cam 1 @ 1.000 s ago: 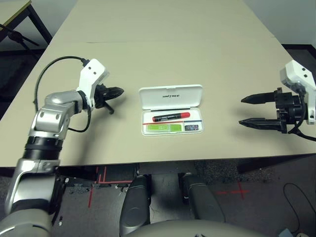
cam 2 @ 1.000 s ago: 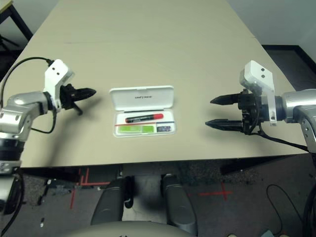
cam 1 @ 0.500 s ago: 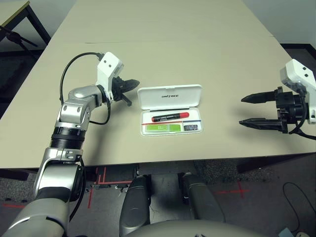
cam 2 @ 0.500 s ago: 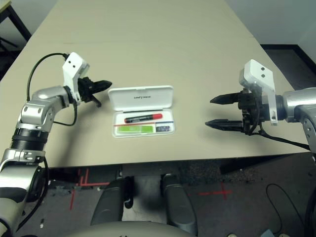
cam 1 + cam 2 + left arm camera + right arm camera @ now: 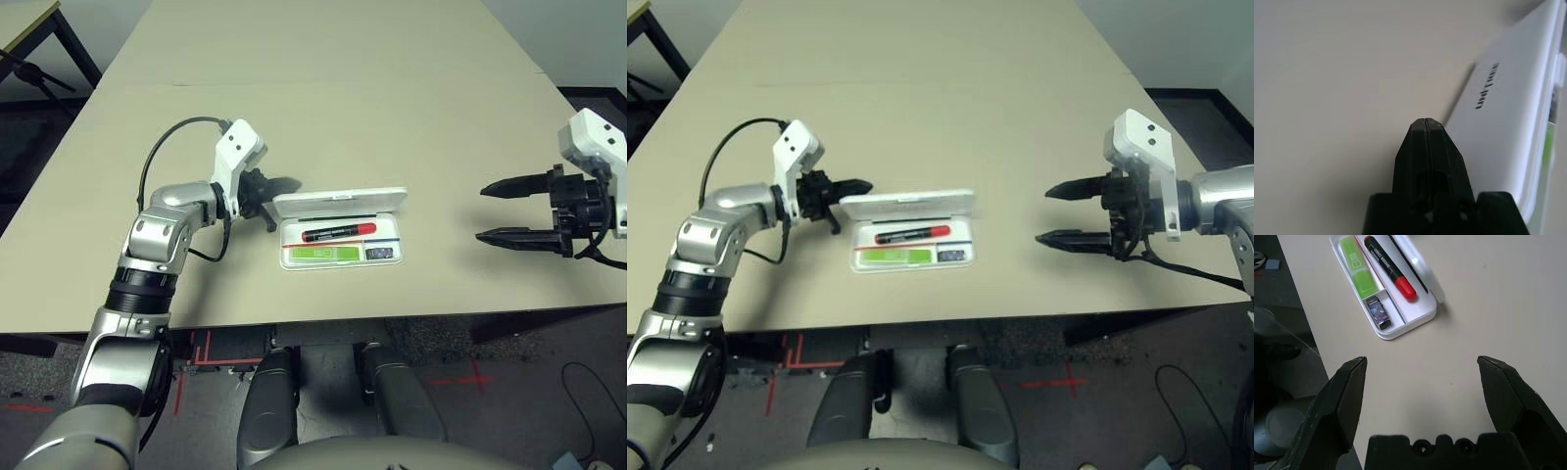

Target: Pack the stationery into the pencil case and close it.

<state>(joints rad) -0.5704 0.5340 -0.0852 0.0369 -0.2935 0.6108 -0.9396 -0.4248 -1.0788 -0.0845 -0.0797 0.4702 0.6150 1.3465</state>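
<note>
White plastic catches the eye at the middle of the beige table [image 5: 323, 88]: the pencil case [image 5: 341, 230] lies near the front edge with its lid [image 5: 339, 202] tipped up from the rear hinge, partway between open and shut, so that we see it nearly edge-on from the head views. Inside the tray we find the red marker [image 5: 339, 232] lying crosswise, its red cap toward three o'clock, the light-green highlighter [image 5: 325, 255] at its six o'clock, and the tiny dark block [image 5: 383, 253] at the highlighter's three o'clock. A red-and-blue line runs between the marker and the highlighter.

At the case's nine o'clock, our left gripper [image 5: 281, 185] has its black fingers pressed together with nothing between them, the tips at the raised lid's left end; whether they touch the lid or sit just beside it we cannot tell. From the left wrist, the joined fingertips [image 5: 1425, 128] point along the lid's back, where small dark lettering is too blurred to read.

Well apart at three o'clock, our right gripper [image 5: 497, 211] hovers over bare table with its fingers spread wide and empty, pointing toward the case. From the right wrist view, the lid hides no part of the marker.
</note>
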